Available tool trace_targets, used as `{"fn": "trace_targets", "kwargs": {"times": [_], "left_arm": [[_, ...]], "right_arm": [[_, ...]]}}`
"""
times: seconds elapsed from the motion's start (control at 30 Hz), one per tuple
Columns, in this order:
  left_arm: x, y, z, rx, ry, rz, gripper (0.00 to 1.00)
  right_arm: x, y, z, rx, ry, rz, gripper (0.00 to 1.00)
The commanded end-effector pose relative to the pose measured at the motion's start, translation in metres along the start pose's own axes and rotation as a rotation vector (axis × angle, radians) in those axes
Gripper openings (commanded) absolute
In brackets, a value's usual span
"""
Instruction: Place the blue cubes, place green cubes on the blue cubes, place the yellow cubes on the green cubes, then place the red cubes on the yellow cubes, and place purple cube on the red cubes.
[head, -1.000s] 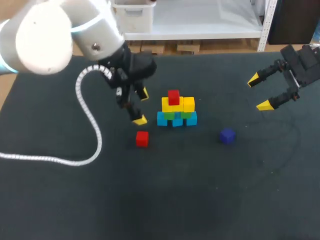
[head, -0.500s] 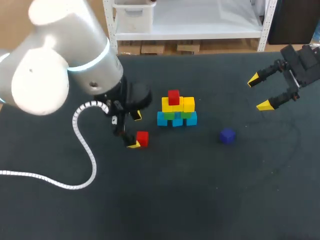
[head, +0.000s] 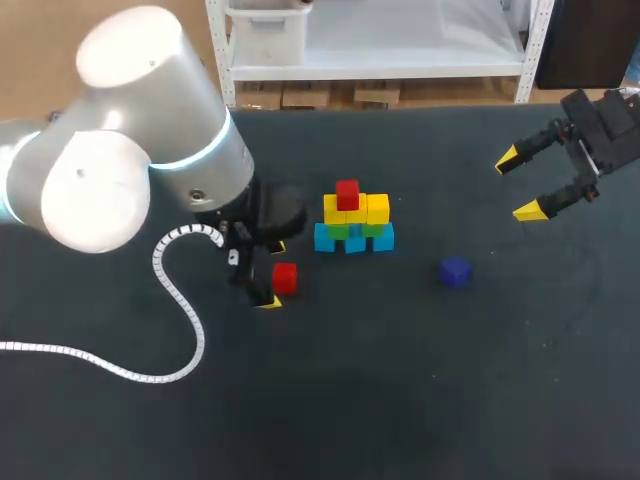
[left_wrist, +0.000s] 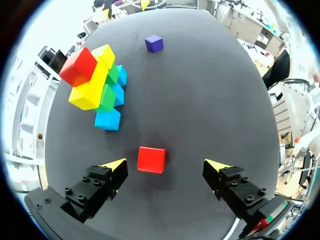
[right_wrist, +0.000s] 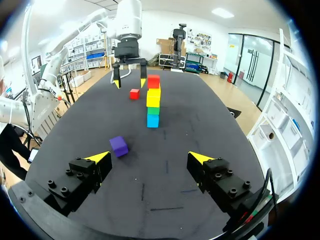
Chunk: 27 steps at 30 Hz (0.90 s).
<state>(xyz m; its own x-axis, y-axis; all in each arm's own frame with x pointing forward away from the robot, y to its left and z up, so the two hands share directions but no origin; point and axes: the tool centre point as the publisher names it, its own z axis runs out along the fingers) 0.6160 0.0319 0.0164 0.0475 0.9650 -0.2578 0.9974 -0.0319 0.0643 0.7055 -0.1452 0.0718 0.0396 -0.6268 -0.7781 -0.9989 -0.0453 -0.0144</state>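
Item under inspection: the loose red cube (left_wrist: 151, 159). It lies flat on the table (head: 400, 400), a short way off the stack (head: 353, 222), on the side away from the purple cube (head: 455, 272).

Stack condition: blue cubes (head: 354, 241) at the base, green cubes (head: 350, 231) on them, yellow cubes (head: 372, 209) above, and one seated red cube (head: 347, 195) on top. The yellow row shows bare top surface on the side facing the purple cube.

Left gripper (left_wrist: 166, 165): released, with the fingers spread wide to either side of the loose red cube and touching neither face. The cube sits off-centre, closer to one finger than the other.

Right gripper (head: 518, 185): released and holding nothing, well apart from the stack, beyond the purple cube.

Assessment: the step in hand appears to be the pickup of the second red cube. Recommended practice:
- Centre the cube between the fingers before closing, so that one pad does not shove it sideways.
- Close squarely on opposite faces.
- Lift straight up, well above the stack.
- Lower the cube onto the bare yellow surface without brushing the seated red cube, which could topple.
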Motion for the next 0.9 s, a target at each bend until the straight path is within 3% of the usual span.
{"fn": "trace_targets", "kwargs": {"times": [0.03, 0.13, 0.23, 0.33, 0.47, 0.57, 0.6, 0.63, 0.67, 0.9], "left_arm": [[-0.003, 0.008, 0.007, 0.012, 0.008, 0.013, 1.0], [-0.003, 0.01, 0.009, 0.016, 0.013, 0.028, 1.0], [-0.003, 0.012, 0.01, 0.017, 0.016, 0.033, 0.87], [-0.004, 0.013, 0.013, 0.022, 0.028, 0.045, 0.49], [-0.005, 0.013, 0.015, 0.025, 0.034, 0.056, 0.45], [-0.005, 0.013, 0.018, 0.023, 0.035, 0.059, 0.34], [-0.005, 0.013, 0.018, 0.018, 0.035, 0.06, 0.26], [-0.005, 0.012, 0.018, 0.014, 0.033, 0.059, 0.1], [-0.005, 0.012, 0.019, 0.011, 0.033, 0.058, 0.0], [-0.01, -0.003, 0.004, -0.024, 0.013, 0.052, 0.0]], "right_arm": [[0.0, 0.0, 0.0, 0.001, -0.001, -0.001, 1.0], [0.0, 0.0, 0.0, 0.001, -0.001, -0.001, 1.0], [0.0, 0.0, 0.0, 0.001, -0.001, -0.001, 1.0], [0.0, 0.0, 0.0, 0.001, -0.001, -0.001, 1.0], [0.0, 0.0, 0.0, 0.001, -0.001, -0.001, 1.0], [0.0, 0.0, 0.0, 0.001, -0.001, -0.001, 1.0], [0.0, 0.0, 0.0, 0.001, -0.001, -0.001, 1.0], [0.0, 0.0, 0.0, 0.001, -0.001, -0.001, 1.0], [0.0, 0.0, 0.0, 0.001, -0.001, -0.001, 1.0], [0.0, 0.0, 0.0, 0.001, -0.001, -0.001, 1.0]]}}
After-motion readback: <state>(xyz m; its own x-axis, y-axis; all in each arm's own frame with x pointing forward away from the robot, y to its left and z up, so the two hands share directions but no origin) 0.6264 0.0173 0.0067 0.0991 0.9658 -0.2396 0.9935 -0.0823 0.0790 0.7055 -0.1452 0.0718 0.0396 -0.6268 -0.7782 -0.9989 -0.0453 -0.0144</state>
